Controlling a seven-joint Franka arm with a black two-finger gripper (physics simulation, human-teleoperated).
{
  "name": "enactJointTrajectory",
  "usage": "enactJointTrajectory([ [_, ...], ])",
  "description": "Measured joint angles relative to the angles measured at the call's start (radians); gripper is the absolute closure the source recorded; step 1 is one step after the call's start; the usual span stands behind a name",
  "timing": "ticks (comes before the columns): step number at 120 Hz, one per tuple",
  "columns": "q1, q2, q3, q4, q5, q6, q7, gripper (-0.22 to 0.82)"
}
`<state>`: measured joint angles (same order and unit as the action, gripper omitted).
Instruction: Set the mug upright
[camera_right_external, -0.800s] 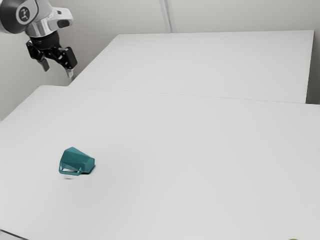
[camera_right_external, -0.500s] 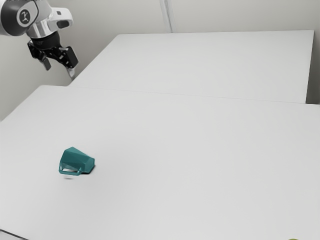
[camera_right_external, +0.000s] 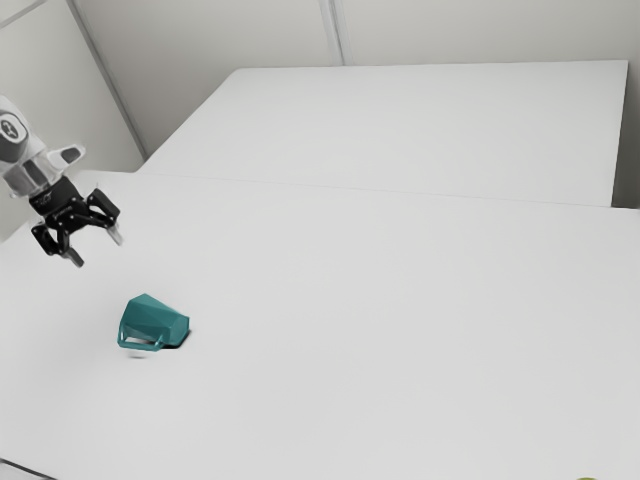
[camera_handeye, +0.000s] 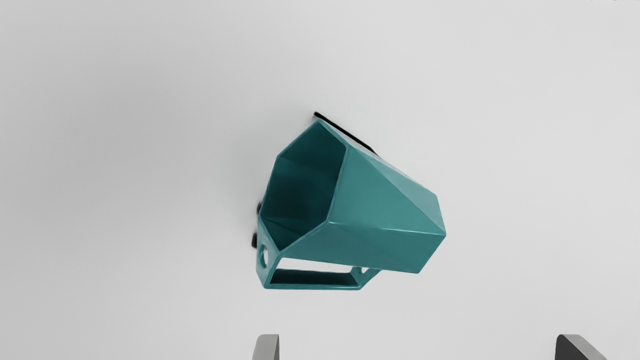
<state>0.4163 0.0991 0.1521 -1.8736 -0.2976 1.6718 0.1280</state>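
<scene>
In the exterior view my gripper (camera_right_external: 95, 248) hangs over the table's left part, above and to the left of the mug, touching nothing. The teal faceted mug (camera_right_external: 155, 322) lies on its side there, its base toward the exterior view's right and its handle low on the near side. From the wrist view, the mug (camera_handeye: 380, 210) shows its dark open mouth and its handle on the side nearer my fingertips. My gripper (camera_handeye: 417, 347) is open, its two tips wide apart with bare table between them.
The white table (camera_right_external: 380, 320) carries the mug. Behind it stands another white surface (camera_right_external: 420, 130). A thin dark line (camera_right_external: 28, 469) crosses the exterior view's lower left corner, and a greenish thing (camera_right_external: 587, 478) peeks in at the bottom right.
My gripper has come down and turned, moving nearer to the mug from its higher place at the exterior view's upper left. The mug lies as before.
</scene>
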Motion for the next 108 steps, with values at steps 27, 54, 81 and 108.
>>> enactJointTrajectory([
  [27,0.0,0.148,0.07,0.018,-0.125,-0.014,0.044,0.0],
  [54,-0.001,0.245,0.095,0.06,-0.2,-0.017,0.092,0.0],
  [81,-0.002,0.297,0.095,0.047,-0.296,-0.018,0.127,0.0],
  [108,-0.003,0.303,0.087,0.016,-0.366,-0.054,0.144,0.0],
])
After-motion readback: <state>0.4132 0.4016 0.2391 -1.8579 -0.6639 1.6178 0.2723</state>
